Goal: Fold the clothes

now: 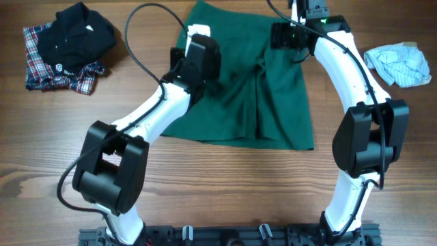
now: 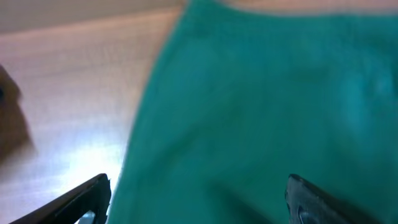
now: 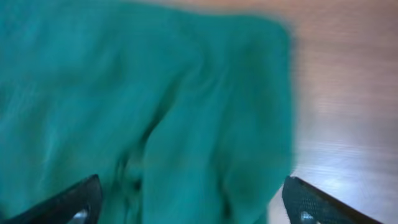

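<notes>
The clothes point(image 1: 252, 89), one large dark green garment, lie spread across the middle of the wooden table, with a crease running down the centre. My left gripper point(image 1: 198, 37) hovers over the garment's far left part. In the left wrist view this gripper point(image 2: 199, 199) is open, its fingertips point(image 2: 90, 196) wide apart over the green fabric point(image 2: 261, 93) and holding nothing. My right gripper point(image 1: 283, 34) is over the far right part. The right wrist view shows that gripper point(image 3: 193, 202) open too, over the rumpled green fabric point(image 3: 155, 93) near its right edge.
A black shirt lying on a red-blue plaid shirt point(image 1: 68, 44) is at the far left. A small pale blue-white cloth point(image 1: 399, 65) lies at the far right. Bare wood point(image 1: 225, 184) runs between the garment and the arm bases at the front edge.
</notes>
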You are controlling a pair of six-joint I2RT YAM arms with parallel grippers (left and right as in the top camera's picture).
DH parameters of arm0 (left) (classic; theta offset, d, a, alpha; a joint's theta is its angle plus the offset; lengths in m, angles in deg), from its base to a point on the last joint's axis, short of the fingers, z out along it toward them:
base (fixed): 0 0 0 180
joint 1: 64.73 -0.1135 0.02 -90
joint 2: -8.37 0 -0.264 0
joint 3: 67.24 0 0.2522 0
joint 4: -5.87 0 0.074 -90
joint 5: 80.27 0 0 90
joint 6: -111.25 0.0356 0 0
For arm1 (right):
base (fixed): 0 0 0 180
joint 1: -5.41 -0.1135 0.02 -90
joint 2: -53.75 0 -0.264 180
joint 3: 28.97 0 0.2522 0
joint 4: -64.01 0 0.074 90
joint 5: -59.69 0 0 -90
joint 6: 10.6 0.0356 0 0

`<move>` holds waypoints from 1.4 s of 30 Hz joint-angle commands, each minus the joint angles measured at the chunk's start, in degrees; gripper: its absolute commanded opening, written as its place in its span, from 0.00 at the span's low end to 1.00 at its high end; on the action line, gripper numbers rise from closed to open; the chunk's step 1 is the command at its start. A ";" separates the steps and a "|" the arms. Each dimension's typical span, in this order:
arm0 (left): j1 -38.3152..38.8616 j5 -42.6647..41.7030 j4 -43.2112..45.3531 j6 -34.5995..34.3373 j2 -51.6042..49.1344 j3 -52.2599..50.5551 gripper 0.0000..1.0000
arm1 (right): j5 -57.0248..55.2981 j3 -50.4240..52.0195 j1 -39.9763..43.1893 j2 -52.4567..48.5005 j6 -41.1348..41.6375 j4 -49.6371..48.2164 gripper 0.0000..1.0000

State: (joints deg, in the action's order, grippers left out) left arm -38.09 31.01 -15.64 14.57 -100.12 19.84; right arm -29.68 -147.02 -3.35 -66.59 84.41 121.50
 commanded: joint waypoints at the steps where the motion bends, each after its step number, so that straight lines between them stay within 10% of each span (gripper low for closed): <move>1: -0.24 0.15 -7.15 -4.52 2.10 0.31 0.90 | 11.52 0.07 -0.09 2.14 -3.56 5.75 0.84; 3: -0.94 0.04 -10.43 -8.00 2.10 0.31 0.88 | 11.76 0.07 -0.09 2.16 -3.58 7.30 0.80; 8: -2.45 -10.10 -18.21 -10.71 2.10 0.31 0.46 | 13.99 0.07 -0.07 1.55 -6.82 5.11 0.33; 15: -2.49 -18.71 -21.68 -10.73 2.10 0.31 0.05 | 14.03 0.07 -0.07 -0.31 -6.47 -3.67 0.11; 42: -2.54 -24.79 -28.11 -19.39 -6.73 -0.13 0.04 | 8.74 0.07 -0.07 -11.54 -4.59 -10.56 0.07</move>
State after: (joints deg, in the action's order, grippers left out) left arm -40.48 7.55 -43.53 -2.23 -104.14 19.93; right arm -19.02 -147.00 -3.35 -77.08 79.32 111.34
